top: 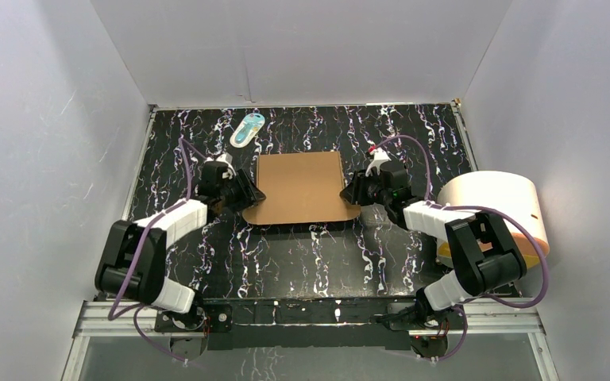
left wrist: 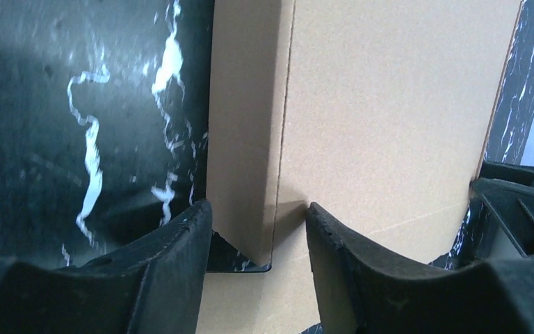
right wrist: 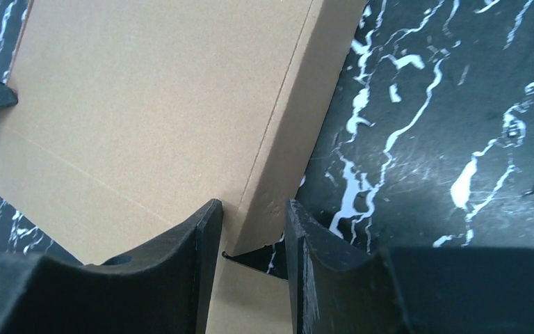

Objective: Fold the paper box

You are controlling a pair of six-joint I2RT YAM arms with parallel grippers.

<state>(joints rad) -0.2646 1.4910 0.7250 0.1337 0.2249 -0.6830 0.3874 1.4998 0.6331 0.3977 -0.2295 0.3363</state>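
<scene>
The paper box [top: 302,186] lies at the middle of the black marbled table [top: 310,262]. Its left flap [left wrist: 243,139] stands between the jaws of the left gripper [top: 251,194], which are parted, with a gap at one finger. The right gripper [top: 349,190] straddles the right flap [right wrist: 285,125] — you cannot tell whether it pinches. You have bare table on the near side. An oval item [top: 247,129] lies beyond the far-left corner, and a cream cylinder [top: 496,206] stands well to the right. White walls enclose three sides.

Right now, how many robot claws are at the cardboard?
2. The left gripper straddles the raised flap on the left side of the paper box; the right gripper straddles the raised flap on its right side. None seem hidden.
</scene>
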